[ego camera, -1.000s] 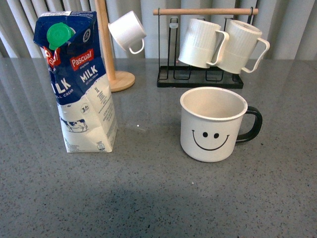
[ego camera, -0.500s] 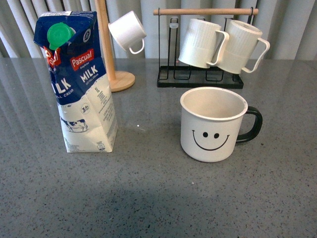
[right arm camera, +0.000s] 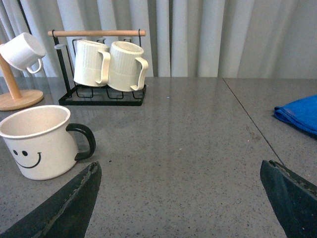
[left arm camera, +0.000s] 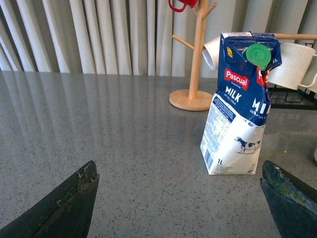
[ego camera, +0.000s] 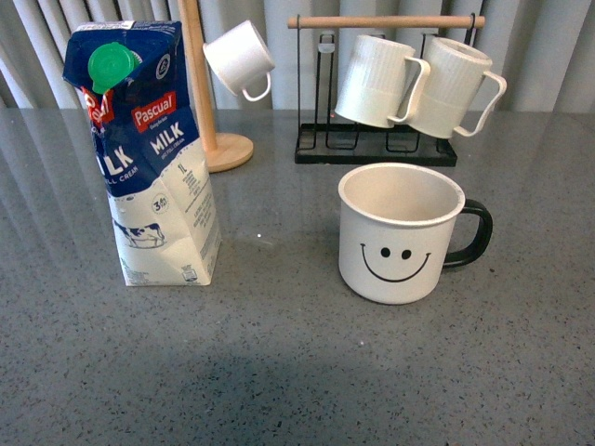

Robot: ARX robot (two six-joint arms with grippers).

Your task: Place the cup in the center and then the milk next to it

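The cup (ego camera: 401,233), white with a black smiley face and black handle, stands upright on the grey table, right of the middle in the front view; the right wrist view shows the cup (right arm camera: 38,141) too. The milk (ego camera: 147,153), a tall blue-and-white carton with a green cap, stands at the left, well apart from the cup; the milk (left arm camera: 240,101) also appears in the left wrist view. My left gripper (left arm camera: 179,171) is open above bare table, short of the carton. My right gripper (right arm camera: 179,171) is open over bare table, beside the cup. Neither arm shows in the front view.
A black wire rack (ego camera: 376,147) with a wooden bar holds two ribbed white mugs (ego camera: 376,82) behind the cup. A wooden mug tree (ego camera: 206,93) carries a small white cup (ego camera: 240,59) behind the milk. A blue cloth (right arm camera: 299,113) lies on the table beyond a seam.
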